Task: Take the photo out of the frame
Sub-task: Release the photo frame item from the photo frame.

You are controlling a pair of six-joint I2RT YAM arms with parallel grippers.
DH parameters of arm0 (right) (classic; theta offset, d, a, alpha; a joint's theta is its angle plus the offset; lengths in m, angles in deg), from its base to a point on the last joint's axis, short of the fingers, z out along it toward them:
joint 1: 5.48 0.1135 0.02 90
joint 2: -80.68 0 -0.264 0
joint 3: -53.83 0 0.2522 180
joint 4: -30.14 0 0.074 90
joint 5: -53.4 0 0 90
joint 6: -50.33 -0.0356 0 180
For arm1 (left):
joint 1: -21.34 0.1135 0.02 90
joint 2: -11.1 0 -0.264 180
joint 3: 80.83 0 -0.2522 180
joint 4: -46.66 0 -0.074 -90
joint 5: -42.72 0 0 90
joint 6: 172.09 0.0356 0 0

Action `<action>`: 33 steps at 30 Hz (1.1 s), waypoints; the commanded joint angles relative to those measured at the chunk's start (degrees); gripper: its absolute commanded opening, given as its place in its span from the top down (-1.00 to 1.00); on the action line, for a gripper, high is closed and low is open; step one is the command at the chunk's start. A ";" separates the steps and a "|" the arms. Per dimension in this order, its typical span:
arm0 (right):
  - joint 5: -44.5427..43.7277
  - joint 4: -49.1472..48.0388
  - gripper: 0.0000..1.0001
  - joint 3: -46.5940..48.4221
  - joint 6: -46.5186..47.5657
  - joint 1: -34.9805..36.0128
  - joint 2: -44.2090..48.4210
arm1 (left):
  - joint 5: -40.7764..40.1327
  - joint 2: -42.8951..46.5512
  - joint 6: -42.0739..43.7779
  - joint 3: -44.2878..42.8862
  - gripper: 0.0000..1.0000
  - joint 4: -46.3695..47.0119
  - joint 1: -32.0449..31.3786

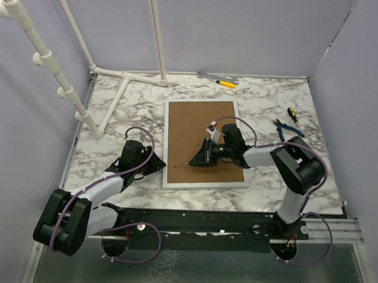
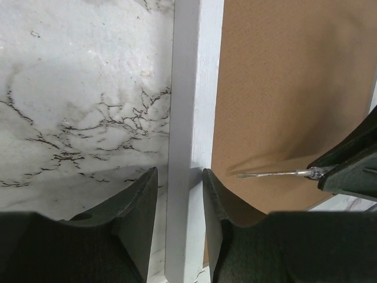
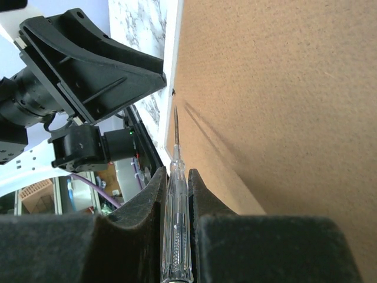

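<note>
Frame [image 1: 203, 184]: lies face down on marble table [image 1: 271, 113]; long axis runs from the near edge toward the far wall; white rim showing on all four sides.
Backing board [image 1: 199, 126]: brown; fills the frame's rear, seated inside the rim.
Photo: not visible in any view; judged to lie under the board, face down.
Right gripper [image 3: 175, 177]: pressed together on a clear-handled screwdriver [image 3: 177, 230]; handle held lengthwise between the fingers.
Left gripper [image 2: 179, 183]: astride the frame's left rail near the near-left corner, one finger outside on the table side, one inside over the board; whether it pinches the rail cannot be told.
Key relation: screwdriver shaft lies low over the board, across the frame's short axis, pointing from the right arm toward the left rail; tip stands just beside the seam where board meets rim, not visibly under the board.
Nearer arm: both work the same corner; the left one sits on the rail, the right one reaches across the board.
Coming move, as judged: tip enters the seam to lift the board while the left steadies the frame.
</note>
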 commanded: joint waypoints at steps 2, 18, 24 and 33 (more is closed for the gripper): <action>-1.42 -1.91 0.99 1.95 -1.53 1.27 -3.21 | 2.43 -0.06 0.53 0.88 0.29 2.11 0.22; -1.19 -0.76 0.99 4.61 -3.06 2.79 -6.92 | 4.50 -2.26 1.10 0.80 0.60 3.10 0.23; -0.42 -0.76 0.99 5.10 -3.57 3.06 -7.72 | 4.67 -2.63 1.01 0.85 0.61 3.18 0.25; -0.52 -0.58 0.99 3.58 -4.39 3.20 -6.93 | 4.95 -2.49 0.93 0.88 0.62 3.24 0.26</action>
